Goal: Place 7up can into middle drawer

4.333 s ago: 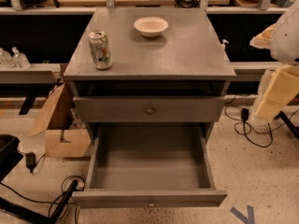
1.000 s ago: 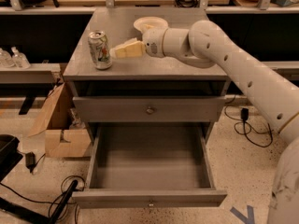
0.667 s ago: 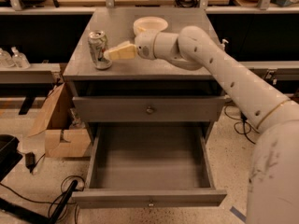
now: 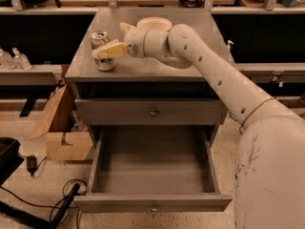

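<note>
I have one view only; it looks from high up in front of the cabinet [image 4: 157, 68], tilted down and facing the far side; the open middle drawer [image 4: 152, 168] lies nearest, by the bottom edge; my arm [image 4: 228, 94] enters close and large from the near right; my gripper [image 4: 108, 42] sits at the 7up can [image 4: 104, 63] on the cabinet top's left.
</note>
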